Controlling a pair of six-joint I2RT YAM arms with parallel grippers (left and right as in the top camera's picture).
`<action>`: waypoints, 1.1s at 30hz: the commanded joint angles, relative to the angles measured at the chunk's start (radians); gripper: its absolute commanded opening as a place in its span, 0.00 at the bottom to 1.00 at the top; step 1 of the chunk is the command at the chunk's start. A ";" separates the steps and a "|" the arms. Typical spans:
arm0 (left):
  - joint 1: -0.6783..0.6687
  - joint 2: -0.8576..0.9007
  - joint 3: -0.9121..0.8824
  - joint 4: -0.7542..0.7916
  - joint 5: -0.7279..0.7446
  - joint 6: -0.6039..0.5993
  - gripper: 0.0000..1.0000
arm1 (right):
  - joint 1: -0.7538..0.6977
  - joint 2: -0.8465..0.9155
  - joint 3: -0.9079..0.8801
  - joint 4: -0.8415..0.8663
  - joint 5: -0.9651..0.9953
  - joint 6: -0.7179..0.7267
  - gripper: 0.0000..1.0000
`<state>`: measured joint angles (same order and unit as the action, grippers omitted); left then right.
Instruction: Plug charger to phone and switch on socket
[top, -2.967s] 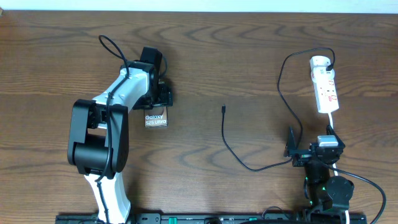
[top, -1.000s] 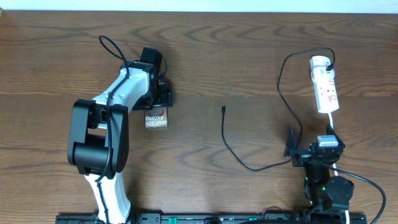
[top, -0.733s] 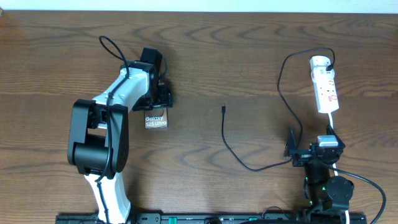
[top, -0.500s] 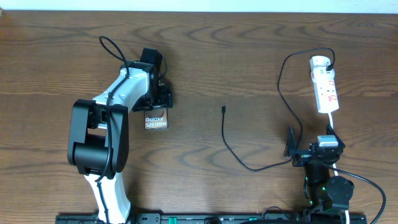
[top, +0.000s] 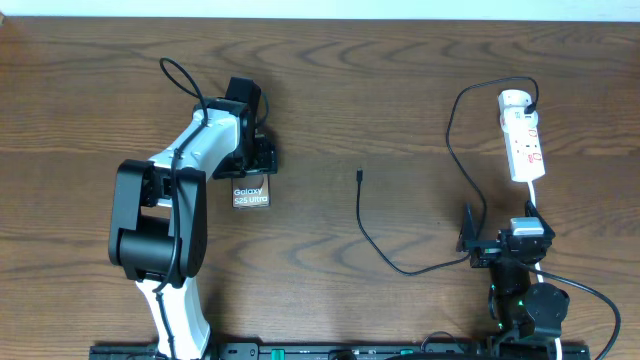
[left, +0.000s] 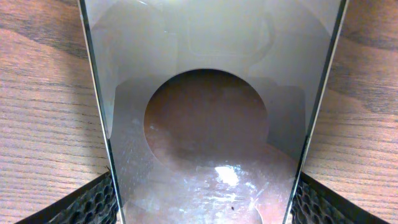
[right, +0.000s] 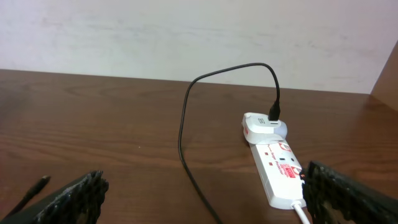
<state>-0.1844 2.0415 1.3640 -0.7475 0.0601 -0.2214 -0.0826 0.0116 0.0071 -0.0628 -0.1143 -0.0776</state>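
overhead: left gripper (top: 256, 158) on the phone (top: 250, 192) left of centre; charger tip (top: 359, 176) lies well to its right, pointing up-frame. left wrist: fingers (left: 93, 202) seem to pinch the phone's edges. right wrist: right gripper (right: 205, 190) spread, empty, facing the socket (right: 277, 163).

"Galaxy S25 Ultra" on the phone (top: 251, 193)

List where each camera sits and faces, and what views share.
Overhead: above the table, facing straight down; left arm and right arm show.
Left wrist: close above the phone, held between fingers of the left hand.
Right wrist: low, facing the socket and charger; right hand fingers at corners.
Shared: overhead and right wrist both show socket and charger.
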 joint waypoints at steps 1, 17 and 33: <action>0.005 0.054 -0.019 -0.003 -0.020 -0.002 0.82 | 0.005 -0.007 -0.002 -0.004 0.007 -0.009 0.99; 0.005 0.054 -0.019 0.006 -0.020 -0.002 0.82 | 0.005 -0.007 -0.002 -0.004 0.007 -0.009 0.99; 0.005 0.054 -0.019 0.005 -0.020 -0.001 0.82 | 0.005 -0.007 -0.002 -0.004 0.007 -0.009 0.99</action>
<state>-0.1844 2.0415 1.3640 -0.7452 0.0601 -0.2211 -0.0826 0.0116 0.0071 -0.0628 -0.1143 -0.0776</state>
